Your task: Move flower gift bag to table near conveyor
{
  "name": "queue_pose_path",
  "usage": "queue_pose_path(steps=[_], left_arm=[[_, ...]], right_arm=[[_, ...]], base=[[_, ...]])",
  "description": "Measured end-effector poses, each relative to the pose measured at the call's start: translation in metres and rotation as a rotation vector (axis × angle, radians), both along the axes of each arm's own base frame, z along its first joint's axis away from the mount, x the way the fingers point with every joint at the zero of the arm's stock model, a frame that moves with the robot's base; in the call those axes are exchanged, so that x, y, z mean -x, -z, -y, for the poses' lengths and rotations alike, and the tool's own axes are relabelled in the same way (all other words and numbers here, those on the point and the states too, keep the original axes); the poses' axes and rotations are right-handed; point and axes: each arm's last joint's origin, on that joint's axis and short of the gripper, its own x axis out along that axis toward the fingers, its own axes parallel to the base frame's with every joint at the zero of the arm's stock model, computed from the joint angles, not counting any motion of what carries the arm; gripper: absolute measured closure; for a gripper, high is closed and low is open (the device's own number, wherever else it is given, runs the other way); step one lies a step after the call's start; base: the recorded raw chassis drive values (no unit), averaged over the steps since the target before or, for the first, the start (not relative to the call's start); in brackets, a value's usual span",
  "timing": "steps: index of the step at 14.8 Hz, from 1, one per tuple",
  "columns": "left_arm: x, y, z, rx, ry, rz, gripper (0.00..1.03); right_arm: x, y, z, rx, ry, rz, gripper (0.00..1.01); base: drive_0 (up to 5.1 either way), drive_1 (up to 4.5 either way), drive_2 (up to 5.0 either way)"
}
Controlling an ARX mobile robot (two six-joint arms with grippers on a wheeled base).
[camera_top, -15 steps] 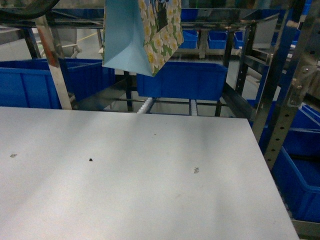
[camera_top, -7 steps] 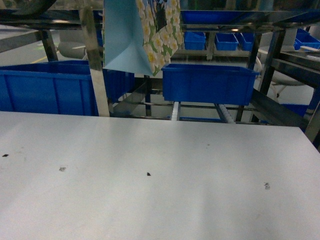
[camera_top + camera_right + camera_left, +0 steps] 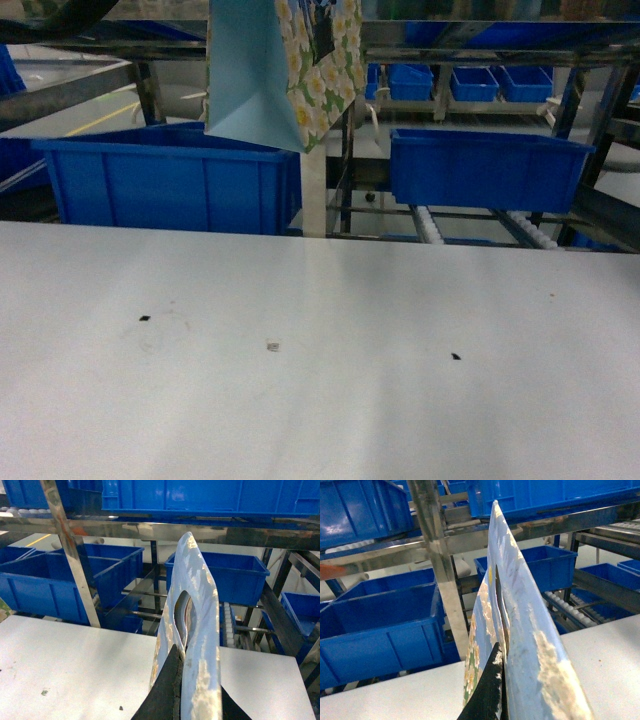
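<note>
Head camera shows me the flower gift bag [image 3: 283, 70] hanging in the air at the top of the picture, left of the middle, above the far edge of the table [image 3: 320, 390] and not touching it. Its pale-blue side faces me and folds to a wedge; the flowered face is turned to the right. The white table fills the lower half, with a few small dark marks on it. Behind it stands the conveyor [image 3: 470, 222], a steel rack with white roller rails, carrying a large blue bin [image 3: 175, 180] on the left and a smaller blue bin [image 3: 485, 165] on the right.

From the left wrist camera I see the bag [image 3: 520, 630] edge-on, rising from the left gripper [image 3: 492, 695], whose dark finger lies flat against the paper; the jaws are clamped on the bag. The right wrist camera gives a similar picture: the right gripper [image 3: 175, 692] has dark fingers on both sides of the bag's upper edge [image 3: 192, 630] near the handle hole, closed on it.
</note>
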Motion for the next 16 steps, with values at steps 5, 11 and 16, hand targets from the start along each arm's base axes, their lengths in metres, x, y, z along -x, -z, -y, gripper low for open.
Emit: queue_pose_path(steps=[5, 11, 16], left_arm=[[0.0, 0.0001, 0.0, 0.0, 0.0, -0.001, 1.01], [0.0009, -0.0001, 0.0015, 0.002, 0.011, 0.0, 1.01], [-0.0027, 0.0001, -0.0045, 0.002, -0.028, 0.002, 1.01]], right_arm=[[-0.0003, 0.0004, 0.0, 0.0, 0.0, -0.001, 0.99], [-0.0001, 0.0001, -0.0011, 0.001, -0.005, 0.001, 0.99], [-0.0001, 0.0, -0.0014, -0.001, -0.013, 0.001, 0.99]], base=[[-5.0, 2.47, 2.5], [-5.0, 2.47, 2.5], [-5.0, 2.47, 2.5]])
